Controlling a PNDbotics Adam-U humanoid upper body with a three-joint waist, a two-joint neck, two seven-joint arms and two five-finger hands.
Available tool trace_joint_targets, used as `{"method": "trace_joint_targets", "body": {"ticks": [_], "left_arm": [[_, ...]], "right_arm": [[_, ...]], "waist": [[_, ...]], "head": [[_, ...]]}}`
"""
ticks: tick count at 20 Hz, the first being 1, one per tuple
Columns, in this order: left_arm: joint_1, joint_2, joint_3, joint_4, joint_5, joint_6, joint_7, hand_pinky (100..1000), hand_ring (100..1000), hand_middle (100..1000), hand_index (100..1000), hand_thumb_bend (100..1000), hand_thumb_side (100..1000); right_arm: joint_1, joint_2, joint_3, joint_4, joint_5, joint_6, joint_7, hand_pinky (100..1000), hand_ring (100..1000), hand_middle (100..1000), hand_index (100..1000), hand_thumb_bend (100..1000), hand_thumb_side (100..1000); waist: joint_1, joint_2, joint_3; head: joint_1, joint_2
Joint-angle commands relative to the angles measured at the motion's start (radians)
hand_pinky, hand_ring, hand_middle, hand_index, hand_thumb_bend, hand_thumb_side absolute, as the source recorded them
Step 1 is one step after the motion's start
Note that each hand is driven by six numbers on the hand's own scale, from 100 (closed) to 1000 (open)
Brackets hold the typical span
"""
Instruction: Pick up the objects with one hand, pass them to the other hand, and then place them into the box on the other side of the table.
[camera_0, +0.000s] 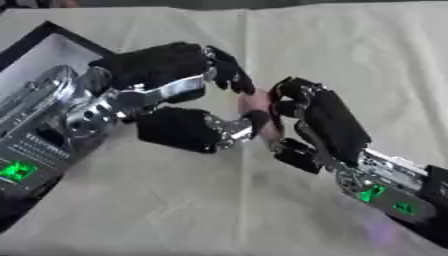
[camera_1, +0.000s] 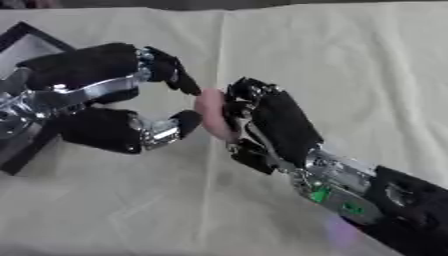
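Observation:
A small pink object (camera_1: 210, 114) hangs above the cloth at the middle of the table, between my two hands. My right hand (camera_1: 271, 122) comes in from the lower right and has its fingers curled round the object's right side. My left hand (camera_0: 188, 95) reaches in from the left with fingers above and thumb below; its fingertips (camera_1: 185, 82) touch the pink object's left side. Whether the left hand bears any of it I cannot tell. A dark-rimmed box (camera_0: 39, 42) sits at the far left, partly hidden behind my left arm.
A cream cloth (camera_0: 350, 55) covers the table, with a fold line running down its middle. The box's black rim (camera_1: 17, 35) shows at the upper left corner.

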Motion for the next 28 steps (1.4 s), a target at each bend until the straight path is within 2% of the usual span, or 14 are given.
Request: {"method": "trace_joint_targets", "body": {"ticks": [1, 16, 28], "left_arm": [[-0.012, -0.001, 0.013, -0.007, -0.018, -0.004, -0.008, 907, 772, 730, 843, 279, 998], [-0.016, -0.019, 0.007, 0.003, -0.157, 0.025, 0.027, 878, 794, 755, 861, 402, 888], [-0.013, -0.041, -0.007, 0.055, -0.216, -0.01, -0.02, 882, 805, 765, 865, 440, 956]], "right_arm": [[-0.01, -0.01, -0.003, -0.01, 0.014, -0.008, -0.003, 207, 614, 558, 526, 100, 100], [-0.011, -0.004, 0.002, -0.01, 0.038, -0.019, -0.01, 215, 615, 557, 528, 100, 100], [-0.014, -0.002, 0.003, -0.01, 0.082, -0.035, -0.029, 232, 619, 558, 539, 100, 100]], "waist": [[0.005, -0.016, -0.001], [0.006, -0.014, -0.006], [0.008, -0.012, -0.012]], "head": [[0.003, -0.006], [0.011, -0.013], [0.018, -0.007]]}}
